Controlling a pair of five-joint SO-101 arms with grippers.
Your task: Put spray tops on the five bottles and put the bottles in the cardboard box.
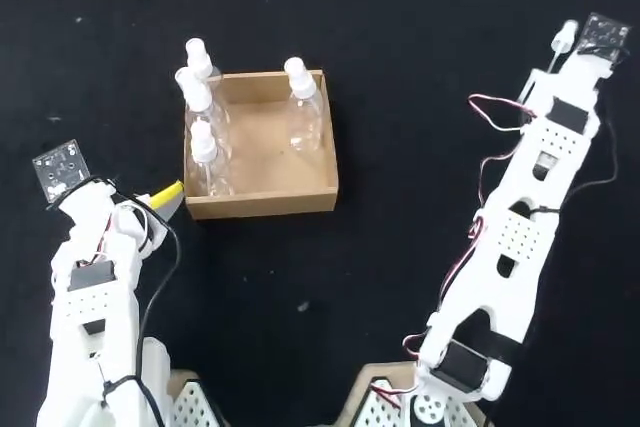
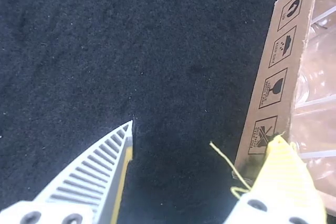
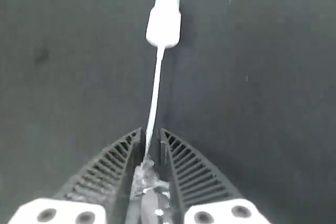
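The cardboard box (image 1: 262, 199) stands left of the table's middle. Several clear bottles with white spray tops stand in it: three along its left wall (image 1: 206, 147) and one at the back right (image 1: 303, 107). My left gripper (image 1: 165, 197) sits open at the box's front left corner. In the left wrist view its white finger (image 2: 105, 166) and yellow finger (image 2: 283, 182) are spread, with the box's printed wall (image 2: 275, 77) beside the yellow one. My right gripper (image 3: 149, 137) is shut on the thin tube of a loose spray top (image 3: 164, 17) at the far right (image 1: 567, 35).
Black cloth (image 1: 400, 197) covers the table. The right arm (image 1: 530, 217) stretches from the front edge to the back right corner. Open room lies between the box and that arm.
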